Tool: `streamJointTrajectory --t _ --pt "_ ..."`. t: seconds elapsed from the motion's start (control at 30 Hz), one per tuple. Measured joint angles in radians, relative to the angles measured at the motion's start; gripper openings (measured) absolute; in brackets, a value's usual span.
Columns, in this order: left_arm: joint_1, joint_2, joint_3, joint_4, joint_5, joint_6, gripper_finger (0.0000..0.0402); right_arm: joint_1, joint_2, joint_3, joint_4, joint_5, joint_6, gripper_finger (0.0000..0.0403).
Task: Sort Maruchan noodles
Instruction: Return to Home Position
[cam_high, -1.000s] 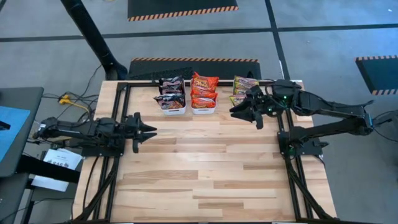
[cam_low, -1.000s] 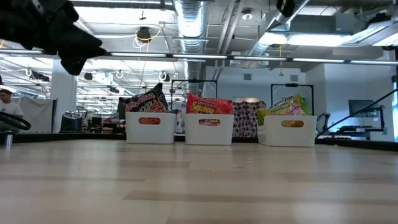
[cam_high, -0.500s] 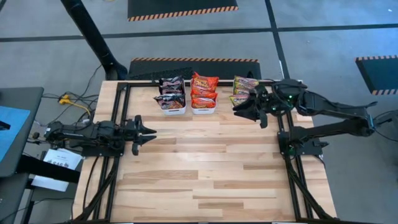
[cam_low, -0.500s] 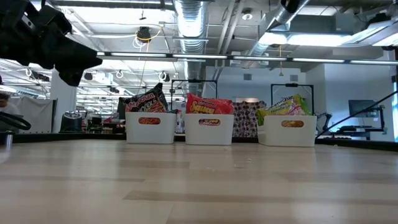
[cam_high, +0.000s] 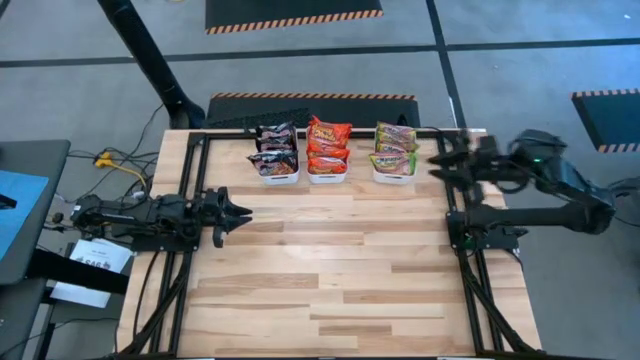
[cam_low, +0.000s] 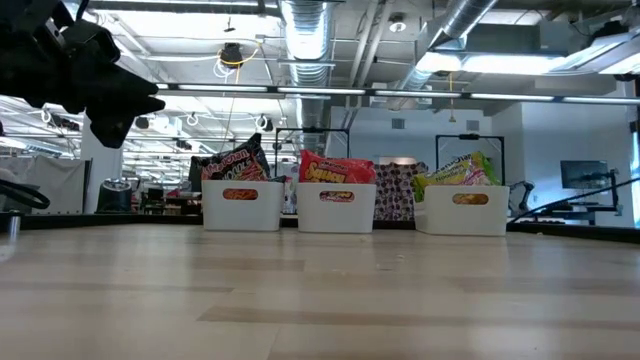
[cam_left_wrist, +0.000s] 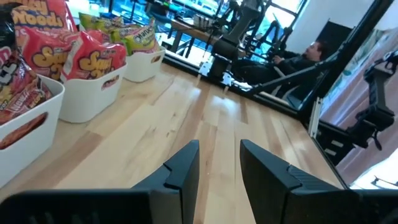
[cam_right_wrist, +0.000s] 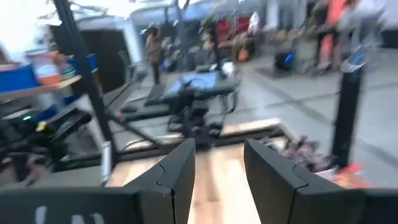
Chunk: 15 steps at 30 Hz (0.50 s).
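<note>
Wooden table (cam_high: 330, 270), left gripper (cam_high: 240, 212) at its left edge, fingers apart, empty, right gripper (cam_high: 438, 163) by the right edge, fingers parted, empty, three white bins (cam_high: 328, 180) at the back holding Maruchan noodles (cam_high: 328, 135) sorted black, red, green

The right gripper (cam_high: 452, 160) shows only as a smear over the table's (cam_high: 330, 260) far right edge, and the room (cam_right_wrist: 205, 74) past it is blurred. From table height, bin walls (cam_low: 337, 212) hide the packets' (cam_low: 325, 170) lower halves, and the left arm (cam_low: 70, 60) is cut off above.
</note>
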Motion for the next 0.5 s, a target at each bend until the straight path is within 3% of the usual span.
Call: streamJointTrajectory --t 0.2,0.5 --pt "0.0 0.0 0.0 0.0 -0.003 0.047 0.0102 0.0 -0.214 -0.096 0.039 0.056 -0.046 0.0163" --pt "0.0 0.0 0.0 0.0 -0.003 0.241 0.0102 0.0 -0.495 -0.533 0.36 0.057 0.055 0.0163"
